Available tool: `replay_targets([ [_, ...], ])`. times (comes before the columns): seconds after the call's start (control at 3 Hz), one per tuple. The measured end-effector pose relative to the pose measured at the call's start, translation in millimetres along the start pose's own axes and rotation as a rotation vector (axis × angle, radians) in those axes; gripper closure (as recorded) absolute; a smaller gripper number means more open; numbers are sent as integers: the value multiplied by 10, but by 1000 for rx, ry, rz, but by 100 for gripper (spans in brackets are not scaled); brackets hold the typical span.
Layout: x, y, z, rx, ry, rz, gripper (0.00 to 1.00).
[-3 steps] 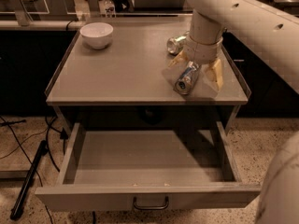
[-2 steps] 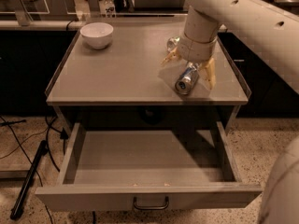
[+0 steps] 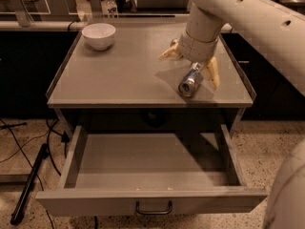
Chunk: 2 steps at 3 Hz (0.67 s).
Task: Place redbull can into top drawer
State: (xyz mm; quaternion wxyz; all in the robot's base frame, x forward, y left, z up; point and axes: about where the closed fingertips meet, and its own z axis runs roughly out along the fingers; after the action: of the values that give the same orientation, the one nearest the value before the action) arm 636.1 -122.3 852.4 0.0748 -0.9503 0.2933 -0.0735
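The redbull can (image 3: 190, 80), slim and silver-blue, lies on its side on the cabinet top near the right front, its silver end facing the camera. My gripper (image 3: 191, 64) hangs right over it, open. One yellowish finger (image 3: 169, 54) is out to the left and behind the can, and the other finger (image 3: 213, 73) sits close by the can's right side. The top drawer (image 3: 152, 202) is pulled fully out below, with a dark bar handle (image 3: 153, 208) on its front. Nothing lies inside it.
A white bowl (image 3: 98, 34) stands at the back left of the cabinet top (image 3: 124, 75). My white arm crosses the upper right. Dark cabinets flank the unit. A black pole and cables (image 3: 29, 185) lie on the floor at left.
My wrist has shifted left and back and turned, so one finger now sticks out further left. The can lies where it was. The arm now covers the second can behind.
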Motion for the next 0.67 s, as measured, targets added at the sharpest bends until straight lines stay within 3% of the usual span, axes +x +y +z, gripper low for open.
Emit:
replay_targets([
  [0.67, 63, 84, 21, 23, 53, 12, 0],
])
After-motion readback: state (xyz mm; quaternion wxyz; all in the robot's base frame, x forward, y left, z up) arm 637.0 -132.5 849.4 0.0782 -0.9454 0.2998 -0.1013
